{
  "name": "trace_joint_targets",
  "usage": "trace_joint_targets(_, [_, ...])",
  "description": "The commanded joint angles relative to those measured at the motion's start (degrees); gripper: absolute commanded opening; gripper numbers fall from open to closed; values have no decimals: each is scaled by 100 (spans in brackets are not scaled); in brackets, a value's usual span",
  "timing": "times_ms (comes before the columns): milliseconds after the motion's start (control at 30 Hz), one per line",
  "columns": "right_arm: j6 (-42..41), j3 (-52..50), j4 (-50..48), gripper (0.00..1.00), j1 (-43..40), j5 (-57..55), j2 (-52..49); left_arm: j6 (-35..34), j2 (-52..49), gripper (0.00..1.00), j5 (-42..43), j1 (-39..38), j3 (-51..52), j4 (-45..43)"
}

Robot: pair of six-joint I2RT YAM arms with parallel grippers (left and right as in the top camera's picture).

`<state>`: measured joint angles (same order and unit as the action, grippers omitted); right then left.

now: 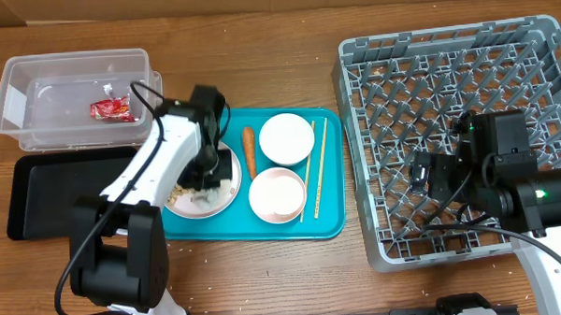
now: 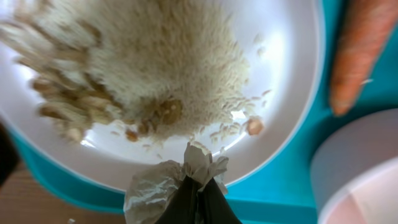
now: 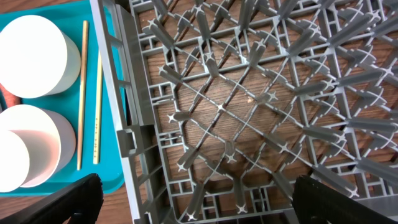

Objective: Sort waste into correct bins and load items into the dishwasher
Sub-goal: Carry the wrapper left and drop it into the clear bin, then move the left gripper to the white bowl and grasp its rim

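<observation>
My left gripper (image 1: 209, 175) hangs over the near rim of the round white plate (image 1: 227, 189) on the teal tray. It is shut on a crumpled silver wrapper (image 2: 155, 186), pinched at the gripper (image 2: 199, 182) tips. Beige rice and crumbly scraps (image 2: 149, 62) cover the plate (image 2: 292, 74). An orange carrot (image 1: 249, 151) lies right of the plate. A red wrapper (image 1: 111, 109) lies in the clear tub (image 1: 34, 68); the black tray (image 1: 39, 199) sits below it. My right gripper (image 3: 205, 208) is open and empty above the grey dish rack (image 1: 465, 76).
On the teal tray (image 1: 330, 226) stand a white bowl (image 1: 286, 139) and a pale pink bowl (image 1: 277, 195), with wooden chopsticks (image 1: 315, 170) along their right side. The rack's upright pegs (image 3: 249, 99) rise under my right gripper. Small crumbs dot the wooden table.
</observation>
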<state>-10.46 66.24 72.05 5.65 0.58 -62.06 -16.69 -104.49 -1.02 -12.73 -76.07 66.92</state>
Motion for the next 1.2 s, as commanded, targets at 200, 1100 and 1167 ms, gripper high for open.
trace_joint_targets(200, [17, 162, -9, 100, -15, -55, 33, 46, -33, 4, -743, 542, -2273, 734])
trace_joint_targets(1100, [-7, 162, -9, 100, -15, -52, 31, -17, -581, 73, -807, 2509, -2723, -1502])
trace_joint_targets(1167, [-7, 162, 2, 100, -15, -52, 31, -20, -457, 74, -612, 2505, -2785, -1300])
